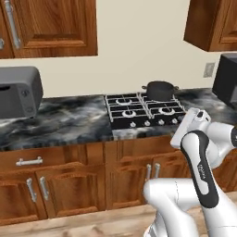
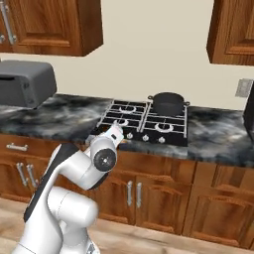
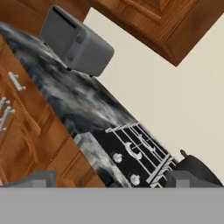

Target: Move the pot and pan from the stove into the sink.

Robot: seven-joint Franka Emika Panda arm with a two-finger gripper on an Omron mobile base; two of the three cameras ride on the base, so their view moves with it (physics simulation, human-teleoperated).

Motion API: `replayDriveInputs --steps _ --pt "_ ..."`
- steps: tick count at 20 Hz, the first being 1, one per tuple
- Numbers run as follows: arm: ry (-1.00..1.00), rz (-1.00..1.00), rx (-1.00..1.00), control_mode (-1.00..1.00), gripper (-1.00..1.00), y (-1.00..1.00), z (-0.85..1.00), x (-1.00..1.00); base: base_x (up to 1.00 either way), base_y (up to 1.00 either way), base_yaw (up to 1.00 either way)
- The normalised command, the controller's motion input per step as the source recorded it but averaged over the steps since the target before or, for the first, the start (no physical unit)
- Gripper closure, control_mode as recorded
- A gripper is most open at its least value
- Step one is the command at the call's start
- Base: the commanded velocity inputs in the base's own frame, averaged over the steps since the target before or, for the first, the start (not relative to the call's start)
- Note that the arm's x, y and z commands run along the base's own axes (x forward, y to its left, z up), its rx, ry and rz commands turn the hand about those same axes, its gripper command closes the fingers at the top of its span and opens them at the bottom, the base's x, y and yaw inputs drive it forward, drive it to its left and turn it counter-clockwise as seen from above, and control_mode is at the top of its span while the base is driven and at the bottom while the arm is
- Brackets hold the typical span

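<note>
A round black pot (image 1: pixel 159 90) (image 2: pixel 168 102) with two small side handles stands on the back right burner of the black gas stove (image 1: pixel 124 112) (image 2: pixel 163 128). Its dark edge (image 3: pixel 199 168) also shows at the lower right of the hand view, beyond the stove grates (image 3: pixel 131 151). My gripper (image 3: pixel 111 181) is open and empty, its two tips far apart, held in front of the counter, short of the stove's front left corner. The pan and the sink are out of view.
A grey toaster-like box (image 1: pixel 18 90) (image 2: pixel 25 82) (image 3: pixel 76 41) sits on the marbled counter (image 1: pixel 69 120) left of the stove. A black appliance (image 1: pixel 227 78) stands at the right end. Wooden cabinets hang above and line the front below.
</note>
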Motion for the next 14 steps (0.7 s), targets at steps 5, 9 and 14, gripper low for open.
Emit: replayDriveInputs --steps 5,9,14 --pt "0.0 0.0 0.0 1.0 -1.0 0.0 0.0 0.0 0.87 -0.42 0.09" --pt "0.0 0.0 0.0 1.0 -1.0 0.0 0.0 0.0 0.65 -0.7 0.06" --pt "0.0 0.0 0.0 1.0 -1.0 0.0 0.0 0.0 0.51 -0.71 0.04"
